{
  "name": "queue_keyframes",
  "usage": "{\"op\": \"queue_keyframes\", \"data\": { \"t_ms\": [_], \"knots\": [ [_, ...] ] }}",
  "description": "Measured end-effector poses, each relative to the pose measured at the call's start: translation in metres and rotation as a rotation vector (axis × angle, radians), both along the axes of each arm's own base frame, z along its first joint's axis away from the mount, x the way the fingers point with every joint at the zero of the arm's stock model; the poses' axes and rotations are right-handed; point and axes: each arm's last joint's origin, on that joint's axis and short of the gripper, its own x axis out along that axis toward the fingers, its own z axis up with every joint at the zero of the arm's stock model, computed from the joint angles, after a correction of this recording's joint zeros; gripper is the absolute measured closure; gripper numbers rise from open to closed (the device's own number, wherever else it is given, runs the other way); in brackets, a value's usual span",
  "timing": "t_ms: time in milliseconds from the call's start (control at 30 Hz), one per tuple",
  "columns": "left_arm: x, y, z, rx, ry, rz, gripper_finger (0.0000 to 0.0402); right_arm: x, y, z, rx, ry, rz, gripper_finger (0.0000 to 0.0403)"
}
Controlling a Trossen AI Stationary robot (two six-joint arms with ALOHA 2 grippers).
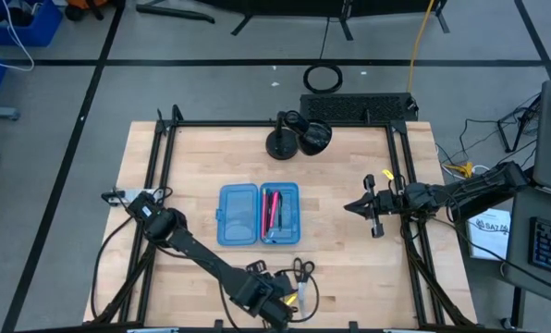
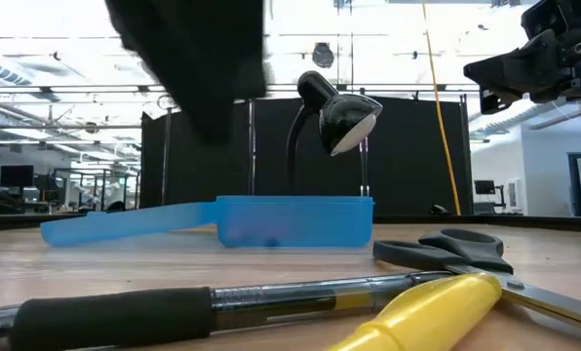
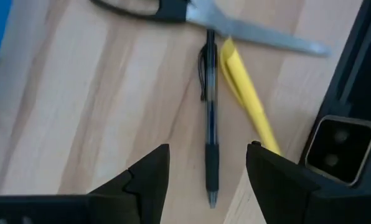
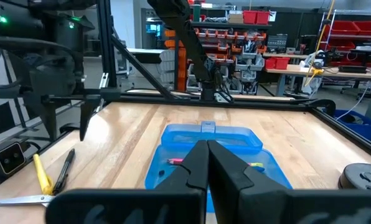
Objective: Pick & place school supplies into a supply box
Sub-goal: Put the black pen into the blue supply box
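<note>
Your left gripper (image 3: 207, 177) jaws are half open above the black pen (image 3: 210, 124); the yellow pen (image 3: 248, 96) lies just beside, so closing could snag it.

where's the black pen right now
The black pen lies on the table near its front edge, below the half-open left gripper's fingers, beside the yellow pen, its far end touching the scissors.
</note>
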Motion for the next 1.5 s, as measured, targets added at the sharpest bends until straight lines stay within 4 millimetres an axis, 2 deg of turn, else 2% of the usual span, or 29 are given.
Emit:
{"op": "queue_keyframes", "data": {
  "t_ms": [233, 433, 733, 867, 1067, 1100, 1333, 1500],
  "knots": [
    [-0.006, -0.005, -0.019, -0.011, 0.03, -0.047, 0.019, 0.0, 0.0, 0.0, 0.0, 0.001, 0.0, 0.0403],
    [-0.012, -0.009, -0.048, -0.013, 0.021, -0.081, 0.019, 0.0, 0.0, 0.0, 0.0, 0.001, 0.0, 0.0403],
    [-0.021, -0.002, -0.08, -0.032, 0.008, 0.005, 0.0193, 0.0, 0.0, 0.0, 0.01, 0.001, 0.0, 0.0403],
    [-0.022, -0.001, -0.082, -0.035, 0.011, 0.059, 0.0236, 0.0, 0.0, 0.0, 0.011, 0.001, 0.0, 0.0403],
    [-0.022, 0.0, -0.083, -0.037, 0.018, 0.118, 0.0366, 0.0, 0.0, 0.0, 0.011, 0.001, 0.0, 0.0403],
    [-0.022, 0.0, -0.083, -0.04, 0.02, 0.122, 0.0375, 0.0, 0.0, 0.0, 0.011, 0.001, 0.0, 0.0403],
    [-0.02, -0.001, -0.08, -0.057, 0.005, 0.171, 0.0354, 0.0, 0.0, 0.0, 0.009, 0.001, 0.0, 0.0403],
    [-0.016, -0.005, -0.062, -0.015, -0.079, 0.183, 0.0374, 0.0, 0.0, 0.0, 0.009, 0.005, 0.0, 0.0403]
  ]
}}
